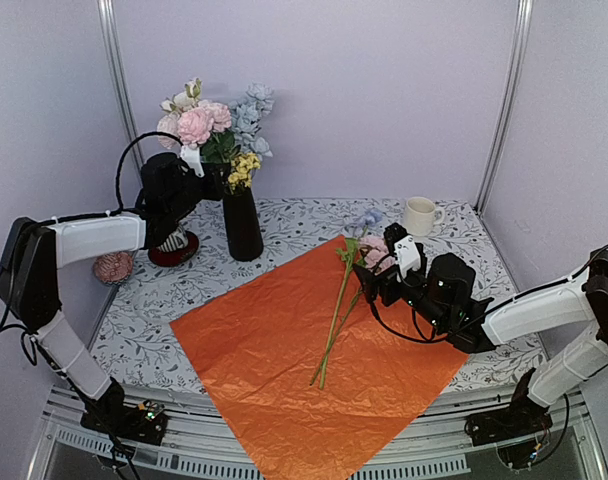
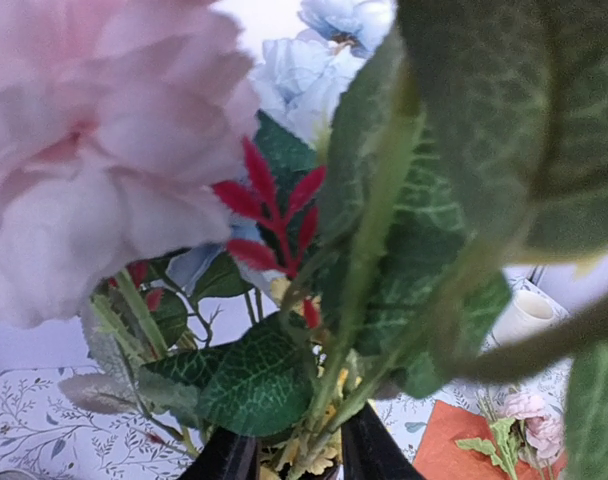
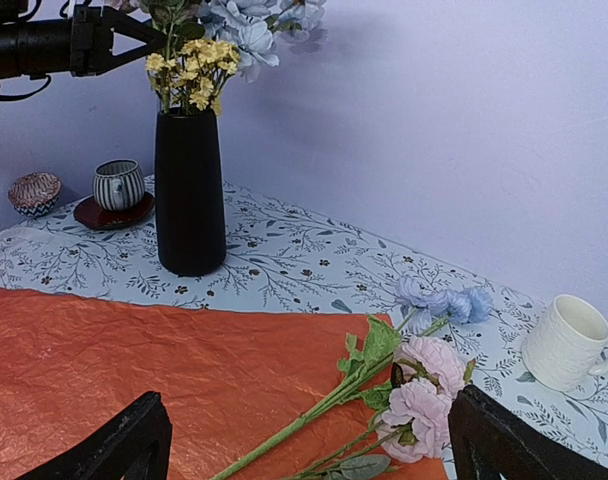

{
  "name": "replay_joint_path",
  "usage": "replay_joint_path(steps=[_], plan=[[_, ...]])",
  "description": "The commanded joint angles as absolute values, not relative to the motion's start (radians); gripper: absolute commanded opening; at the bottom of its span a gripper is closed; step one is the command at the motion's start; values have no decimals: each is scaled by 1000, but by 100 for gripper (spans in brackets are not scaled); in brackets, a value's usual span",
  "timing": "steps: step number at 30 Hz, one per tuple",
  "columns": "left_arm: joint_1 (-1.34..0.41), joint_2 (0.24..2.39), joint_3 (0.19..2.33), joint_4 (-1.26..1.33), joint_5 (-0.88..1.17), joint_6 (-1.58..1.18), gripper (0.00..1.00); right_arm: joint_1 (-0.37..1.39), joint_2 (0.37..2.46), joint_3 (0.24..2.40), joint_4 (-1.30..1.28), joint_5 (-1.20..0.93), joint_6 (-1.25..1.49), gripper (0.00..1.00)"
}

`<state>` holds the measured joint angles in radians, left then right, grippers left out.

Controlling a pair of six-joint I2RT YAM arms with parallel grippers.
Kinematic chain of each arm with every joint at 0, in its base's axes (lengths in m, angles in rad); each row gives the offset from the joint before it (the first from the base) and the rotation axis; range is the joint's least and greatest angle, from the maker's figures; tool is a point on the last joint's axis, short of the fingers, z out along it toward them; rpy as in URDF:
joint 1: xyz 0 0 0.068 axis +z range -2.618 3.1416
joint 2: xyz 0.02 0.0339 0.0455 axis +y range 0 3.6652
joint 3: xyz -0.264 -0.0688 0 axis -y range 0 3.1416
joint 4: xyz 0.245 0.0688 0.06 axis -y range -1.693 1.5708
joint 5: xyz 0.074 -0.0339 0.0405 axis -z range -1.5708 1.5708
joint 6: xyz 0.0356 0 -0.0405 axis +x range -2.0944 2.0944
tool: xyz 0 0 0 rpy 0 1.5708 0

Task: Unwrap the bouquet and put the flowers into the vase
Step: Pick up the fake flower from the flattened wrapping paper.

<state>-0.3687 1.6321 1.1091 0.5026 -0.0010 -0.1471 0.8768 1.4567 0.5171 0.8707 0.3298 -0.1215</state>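
The black vase (image 1: 242,225) stands toward the far-left part of the counter (image 1: 294,225), holding flowers (image 1: 216,125) in pink, white, pale blue and yellow. The left end effector (image 2: 289,458) sits among their stems just above the vase mouth. Its fingers (image 2: 224,462) are a narrow way apart with stems between them; whether they pinch cannot be told.

Beside the vase, toward the left edge, are a striped cup (image 3: 117,184) on a red saucer (image 3: 112,212) and a small patterned bowl (image 1: 113,267). An orange sheet (image 1: 274,370) lies flat from mid-counter over the near edge. On it lie loose stems (image 1: 336,310), heads pointing to the far right. The right end effector (image 3: 314,450) hangs close by those heads, spread wide and gripping nothing. A white mug (image 1: 420,215) stands near the far-right corner.
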Motion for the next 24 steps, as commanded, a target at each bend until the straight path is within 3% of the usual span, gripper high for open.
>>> replay_joint_path(steps=[1,15,24], plan=[[-351,1651,1111,519,-37,-140,28,879,1468,540,858,318,-129,99],[-343,1605,994,517,-34,-185,28,878,1474,544,852,309,-126,99],[-342,1451,874,490,48,-262,50,878,1475,549,846,304,-125,99]])
